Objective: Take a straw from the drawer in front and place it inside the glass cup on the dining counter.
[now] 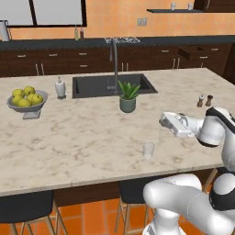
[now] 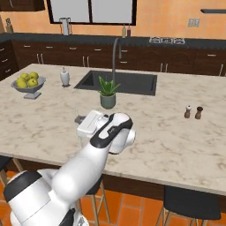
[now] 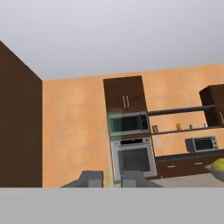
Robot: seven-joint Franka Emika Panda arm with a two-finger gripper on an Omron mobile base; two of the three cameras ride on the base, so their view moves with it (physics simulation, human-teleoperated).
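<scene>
Straw (image 1: 160, 135) pinched upright in the closed gripper (image 1: 163, 122), hanging just right of the glass cup (image 1: 148, 149) on the dining counter (image 1: 82, 133), above its rim.

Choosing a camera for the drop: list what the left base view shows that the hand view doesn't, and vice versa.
Left base view: clear glass cup, green potted plant, thin pale straw hanging from the shut pincer. Hand view: steel wall oven, built-in microwave above it. Both: the pincer and the grey bowl of yellow fruit.
</scene>
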